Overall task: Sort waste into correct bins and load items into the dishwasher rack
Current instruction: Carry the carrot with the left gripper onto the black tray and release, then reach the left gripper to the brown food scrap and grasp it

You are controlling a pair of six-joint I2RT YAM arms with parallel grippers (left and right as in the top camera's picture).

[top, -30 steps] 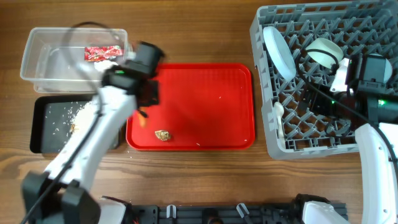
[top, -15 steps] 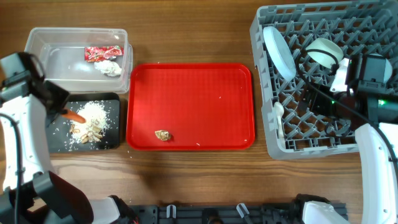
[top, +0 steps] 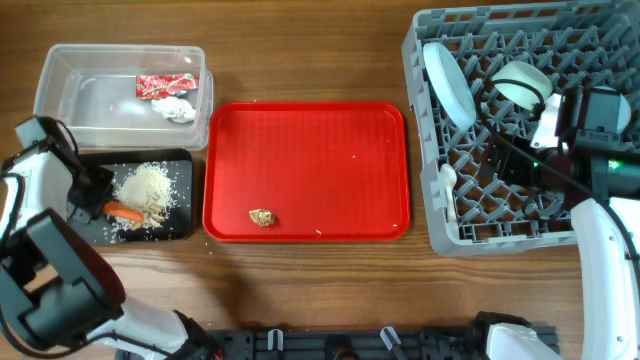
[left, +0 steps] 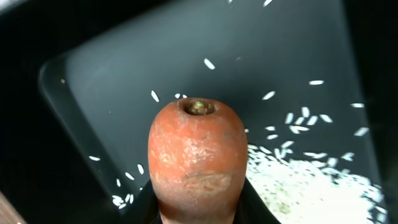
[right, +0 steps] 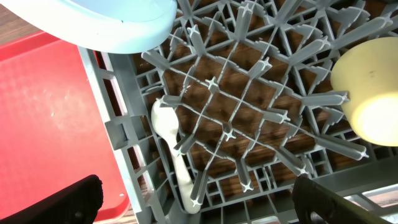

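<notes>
My left gripper (top: pixel 98 203) is low over the shallow black tray (top: pixel 186 228) and shut on the small orange carrot (top: pixel 126 211). In the left wrist view the carrot (left: pixel 198 155) fills the middle, with my dark fingers (left: pixel 258 208) on both sides of it. White rice crumbs (top: pixel 150 184) and brown scraps lie in the tray. The clear tub (top: pixel 60 115) holds the red wrapper (top: pixel 165 84) and the white tissue (top: pixel 178 109). One brown scrap (top: pixel 262 217) lies on the red tray (top: pixel 330 140). My right gripper (right: pixel 205 208) hangs open and empty over the grey rack (top: pixel 425 60).
The rack holds a light blue plate (top: pixel 450 85), a pale yellow cup (right: pixel 368 93) and the white spoon (right: pixel 177 155) by its left wall. The red tray sits between the bins and the rack.
My left arm swung from the red tray out to the left and now holds the carrot low over the black tray. The right arm has not moved.
</notes>
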